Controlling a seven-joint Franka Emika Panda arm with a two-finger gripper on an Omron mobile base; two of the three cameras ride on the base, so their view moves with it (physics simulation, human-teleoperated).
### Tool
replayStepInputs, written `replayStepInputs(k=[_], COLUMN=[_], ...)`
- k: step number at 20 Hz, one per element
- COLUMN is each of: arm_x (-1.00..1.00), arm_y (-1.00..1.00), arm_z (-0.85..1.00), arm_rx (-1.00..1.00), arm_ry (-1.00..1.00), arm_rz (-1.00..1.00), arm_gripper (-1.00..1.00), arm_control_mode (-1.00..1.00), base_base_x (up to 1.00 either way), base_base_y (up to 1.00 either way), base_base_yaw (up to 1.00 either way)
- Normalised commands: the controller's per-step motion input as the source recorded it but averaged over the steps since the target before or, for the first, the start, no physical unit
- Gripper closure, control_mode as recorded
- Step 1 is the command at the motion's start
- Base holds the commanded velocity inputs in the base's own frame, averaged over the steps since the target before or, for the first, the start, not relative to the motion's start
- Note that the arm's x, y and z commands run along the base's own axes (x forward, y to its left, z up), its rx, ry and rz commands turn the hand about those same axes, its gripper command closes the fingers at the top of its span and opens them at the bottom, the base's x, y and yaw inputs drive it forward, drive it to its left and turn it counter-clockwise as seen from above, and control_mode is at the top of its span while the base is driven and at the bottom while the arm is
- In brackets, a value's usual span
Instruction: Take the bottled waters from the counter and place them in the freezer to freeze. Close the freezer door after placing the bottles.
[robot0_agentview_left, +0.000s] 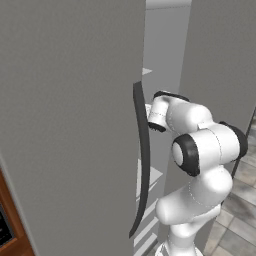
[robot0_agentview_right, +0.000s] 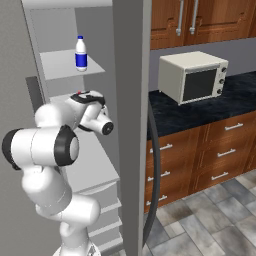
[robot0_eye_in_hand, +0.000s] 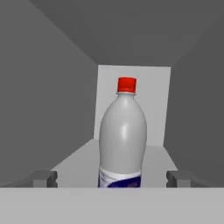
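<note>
The arm (robot0_agentview_right: 55, 145) bends at the elbow and reaches forward into the open freezer (robot0_agentview_right: 127, 100), wrist level, between its shelves. In the hand view the tool (robot0_eye_in_hand: 112, 178) stands wide open, one fingertip (robot0_eye_in_hand: 43, 178) on each side of the red-capped bottle (robot0_eye_in_hand: 122, 135), which stands upright on a shelf (robot0_eye_in_hand: 76, 164), not gripped. The blue-capped bottle (robot0_agentview_right: 81, 53) stands upright on a higher shelf (robot0_agentview_right: 62, 65). The freezer door (robot0_agentview_left: 70, 125) stands open.

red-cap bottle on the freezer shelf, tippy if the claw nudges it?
Probably. The red-cap bottle stands upright, tall on a narrow base, so a high push may topple it. Its smooth rounded body looks slippery and would likely roll. The open claw straddles it without touching.
</note>
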Motion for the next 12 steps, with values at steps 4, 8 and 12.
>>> replayStepInputs(k=[4, 8, 12], arm_x=[-0.39, -0.53, -0.53], arm_y=[-0.20, -0.27, -0.36], arm_z=[0.15, 0.22, 0.30], arm_rx=[0.00, 0.00, 0.00], arm_ry=[0.00, 0.00, 0.00], arm_rz=[-0.05, -0.05, -0.03], arm_gripper=[-1.00, -1.00, -1.00], arm_control_mode=[-1.00, -1.00, -1.00], base_base_x=[0.00, 0.00, 0.00], base_base_y=[0.00, 0.00, 0.00], base_base_yaw=[0.00, 0.00, 0.00])
